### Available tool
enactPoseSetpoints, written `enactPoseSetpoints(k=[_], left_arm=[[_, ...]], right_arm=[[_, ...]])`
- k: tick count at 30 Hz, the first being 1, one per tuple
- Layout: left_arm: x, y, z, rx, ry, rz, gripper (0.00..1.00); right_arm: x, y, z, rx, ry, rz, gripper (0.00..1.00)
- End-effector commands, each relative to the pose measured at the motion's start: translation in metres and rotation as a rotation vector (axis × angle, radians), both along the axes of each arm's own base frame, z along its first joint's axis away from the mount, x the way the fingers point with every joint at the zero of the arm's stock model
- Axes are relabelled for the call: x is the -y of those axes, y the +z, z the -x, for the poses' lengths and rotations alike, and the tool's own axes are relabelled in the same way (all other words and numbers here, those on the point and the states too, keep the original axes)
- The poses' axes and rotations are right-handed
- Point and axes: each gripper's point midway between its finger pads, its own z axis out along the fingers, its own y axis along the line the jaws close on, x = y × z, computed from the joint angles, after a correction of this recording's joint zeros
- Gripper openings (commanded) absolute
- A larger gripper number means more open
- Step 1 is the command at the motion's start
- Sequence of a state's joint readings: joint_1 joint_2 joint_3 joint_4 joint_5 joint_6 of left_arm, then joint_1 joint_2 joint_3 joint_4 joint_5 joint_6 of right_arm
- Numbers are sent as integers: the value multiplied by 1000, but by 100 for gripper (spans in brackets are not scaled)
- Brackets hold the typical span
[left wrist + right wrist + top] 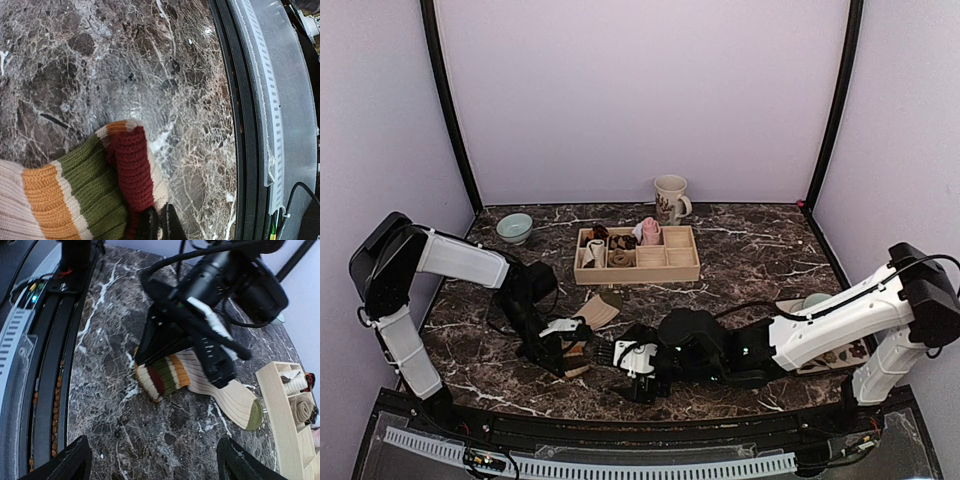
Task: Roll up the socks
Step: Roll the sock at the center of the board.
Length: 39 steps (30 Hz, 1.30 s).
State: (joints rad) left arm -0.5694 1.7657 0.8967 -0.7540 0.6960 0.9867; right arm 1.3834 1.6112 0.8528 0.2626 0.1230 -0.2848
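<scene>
Tan sock (215,385): lies flat on the marble table (750,250), left of centre and nearer than the wooden tray (638,272). Its green toe points far and its striped cuff (75,195) lies toward the near edge.
Left gripper (161,224): clenched on the dark-red edge of the cuff, which is folded back over the green and orange stripes.
Right gripper (152,455): fingers spread wide with nothing between them, low over the table just right of the cuff and facing it.
Pink sock (650,232): a pink fabric piece sits in a far compartment of the tray; I cannot tell whether it is rolled.
Step in hand: by my reading, the very start of the roll. Only the first fold of the cuff is pinched and the rest of the tan sock is flat.
Next move: probably the right fingers come in on the fold or pin the sock's body, so the left can turn the cuff toward the toe. The knit looks springy, so a loose hold could let the fold open.
</scene>
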Motion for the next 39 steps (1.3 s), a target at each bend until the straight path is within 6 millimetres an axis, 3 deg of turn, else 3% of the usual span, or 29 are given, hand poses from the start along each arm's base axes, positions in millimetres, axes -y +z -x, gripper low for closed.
enactPoseSetpoints(k=[1, 5, 11, 16, 39], left_arm=[[-25, -29, 9, -29, -21, -163, 0], [-26, -31, 13, -62, -24, -168, 0], [-28, -31, 13, -58, -23, -175, 0], [-31, -31, 18, -76, -34, -175, 0], [-34, -23, 23, -90, -77, -157, 0]], right_arm=[[-17, -15, 18, 154, 187, 49, 85], [-43, -24, 14, 252, 253, 73, 78], [-78, -46, 12, 249, 316, 92, 71], [-99, -51, 6, 270, 336, 82, 67], [-95, -110, -22, 177, 285, 180, 38]])
